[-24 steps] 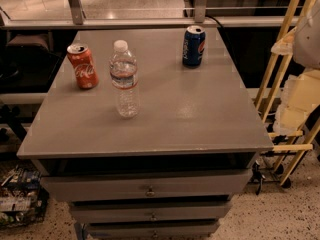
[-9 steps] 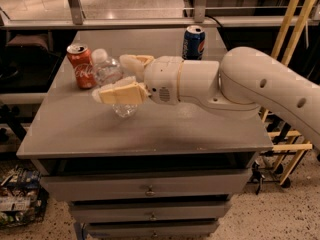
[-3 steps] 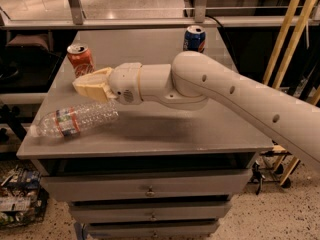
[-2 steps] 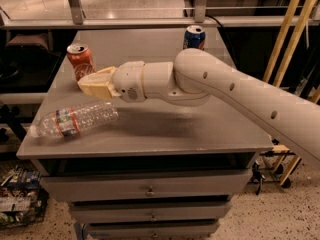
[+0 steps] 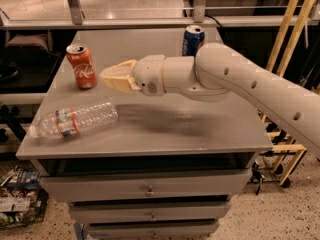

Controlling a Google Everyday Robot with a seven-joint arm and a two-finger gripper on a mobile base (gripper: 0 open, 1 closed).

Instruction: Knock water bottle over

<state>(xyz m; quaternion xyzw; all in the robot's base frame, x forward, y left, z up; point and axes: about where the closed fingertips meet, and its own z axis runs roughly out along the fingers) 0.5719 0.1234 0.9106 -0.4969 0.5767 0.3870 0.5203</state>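
Note:
The water bottle (image 5: pixel 75 120), clear ribbed plastic with a red-and-blue label band, lies on its side at the front left of the grey table (image 5: pixel 200 134). Its cap end points left, near the table's left edge. My gripper (image 5: pixel 106 75) hovers above the table, up and to the right of the bottle and not touching it. Its cream fingers (image 5: pixel 121 79) are together and hold nothing. The white arm reaches in from the right.
A red Coca-Cola can (image 5: pixel 83 66) stands upright at the left, just behind the bottle and left of the gripper. A blue Pepsi can (image 5: pixel 192 40) stands at the back, partly behind the arm. Drawers sit below the tabletop. A wooden frame (image 5: pixel 285 44) stands to the right.
The bottle stood upright at first and was then knocked over; it lies still over the last second. The gripper has drawn back a little to the right, away from the bottle.

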